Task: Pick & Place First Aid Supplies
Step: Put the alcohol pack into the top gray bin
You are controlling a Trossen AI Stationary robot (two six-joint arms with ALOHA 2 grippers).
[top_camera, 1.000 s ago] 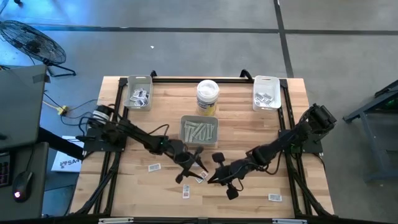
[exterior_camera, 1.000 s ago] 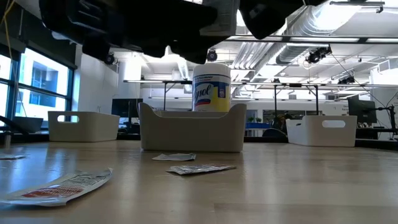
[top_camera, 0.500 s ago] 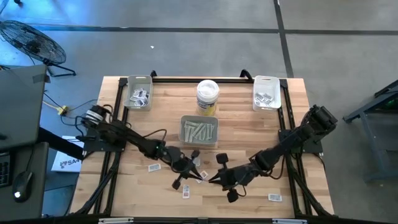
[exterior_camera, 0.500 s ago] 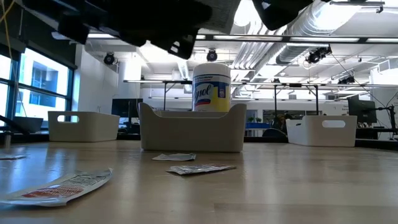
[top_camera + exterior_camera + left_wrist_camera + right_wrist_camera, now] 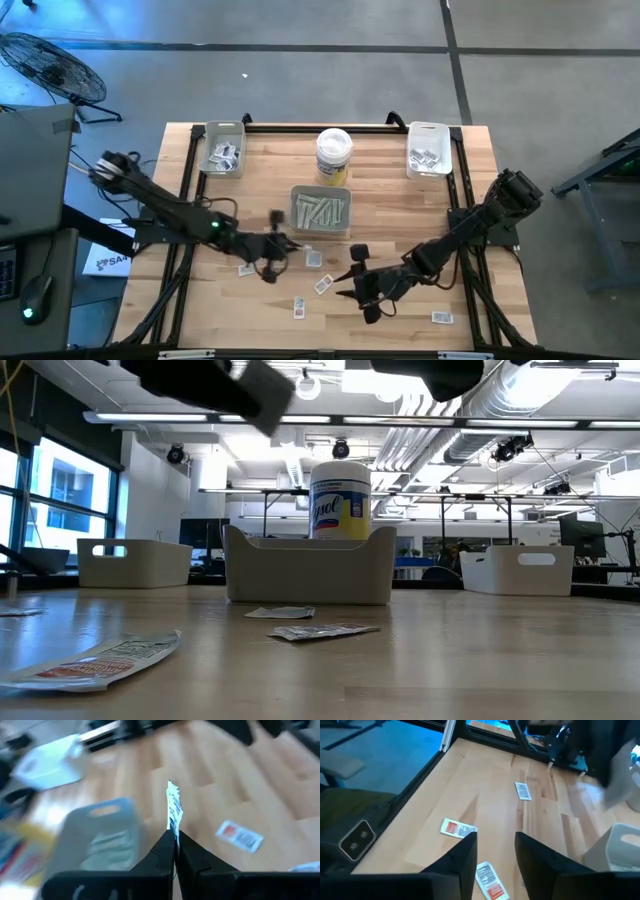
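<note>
Small flat paper packets lie scattered on the wooden table [image 5: 400, 220]: one [image 5: 312, 259] near the middle, others [image 5: 247, 270] [image 5: 298, 308] toward the near edge. My left gripper [image 5: 285, 245] hangs above the table's middle, shut on one white packet with dark print [image 5: 173, 806]. My right gripper [image 5: 340, 284] stands partly open well above the table, to the right of a lying packet [image 5: 323, 285]; in its wrist view nothing is between its fingers [image 5: 495, 851]. A grey tray [image 5: 320, 212] of pale strips sits just beyond the left gripper. My left gripper pinches the packet's lower end [image 5: 174, 833] between its two fingertips. The packet stands edge-on beyond the fingers, lifted clear of the table. The fingers slant forward and down toward the grey tray [image 5: 102, 840].
A tall white tub with a yellow label [image 5: 334, 157] stands behind the grey tray. Trays with packets sit at the far left corner [image 5: 224, 150] and far right corner [image 5: 428, 150]. Another packet [image 5: 441, 317] lies near the front right. More packets [image 5: 458, 828] [image 5: 522, 790] lie ahead of the right gripper.
My left gripper has risen from the packets near the table's middle and drawn back toward the left and far side, tipping from pointing down to a shallower slant, with a packet now lifted clear. My right arm has kept its place.
</note>
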